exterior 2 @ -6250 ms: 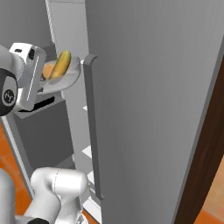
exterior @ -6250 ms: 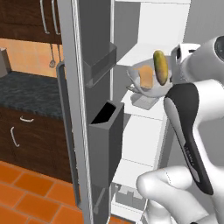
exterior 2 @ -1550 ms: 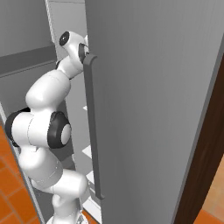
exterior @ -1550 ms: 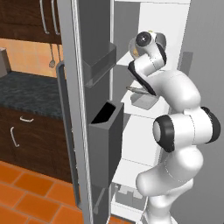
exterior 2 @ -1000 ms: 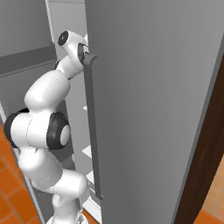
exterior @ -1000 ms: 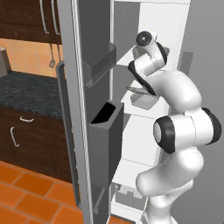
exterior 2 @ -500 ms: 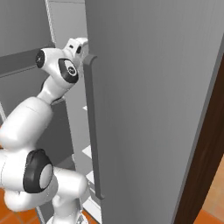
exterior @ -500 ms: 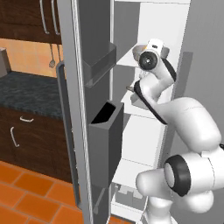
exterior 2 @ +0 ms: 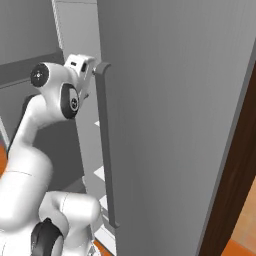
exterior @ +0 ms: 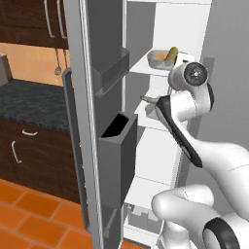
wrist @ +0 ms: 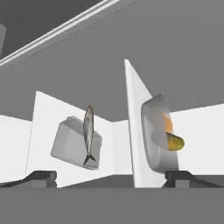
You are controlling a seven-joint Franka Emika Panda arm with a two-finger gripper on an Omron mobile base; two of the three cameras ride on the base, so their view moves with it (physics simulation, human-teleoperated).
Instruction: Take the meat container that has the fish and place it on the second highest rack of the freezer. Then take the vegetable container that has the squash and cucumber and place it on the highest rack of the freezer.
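The hand view is rolled sideways. In it my gripper (wrist: 111, 178) is open, with nothing between its dark fingertips (wrist: 41, 177). Beyond them the vegetable container (wrist: 158, 144), a grey bowl with the squash (wrist: 167, 122) and cucumber (wrist: 176, 142), rests against the highest rack (wrist: 136, 131). Across that panel sits the meat container (wrist: 72, 144) with the fish (wrist: 89, 131). In the left base view the bowl (exterior: 160, 58) stands on the top shelf of the freezer (exterior: 170, 24), my hand (exterior: 186, 59) just outside it. The fish's tip (exterior: 147, 99) pokes out on the shelf below, behind my arm.
The freezer's grey door (exterior: 104, 48) stands open on the left with boxy bins (exterior: 119, 146) and a bar handle (exterior: 68, 146). Dark wood cupboards (exterior: 29, 19) and a dark counter (exterior: 29, 104) lie beyond. The other door (exterior 2: 165, 100) and its handle (exterior 2: 105, 140) are close beside my hand (exterior 2: 80, 65).
My hand has drawn back out of the freezer and my arm has folded toward the base. The bowl, carried earlier, now stays on the top shelf.
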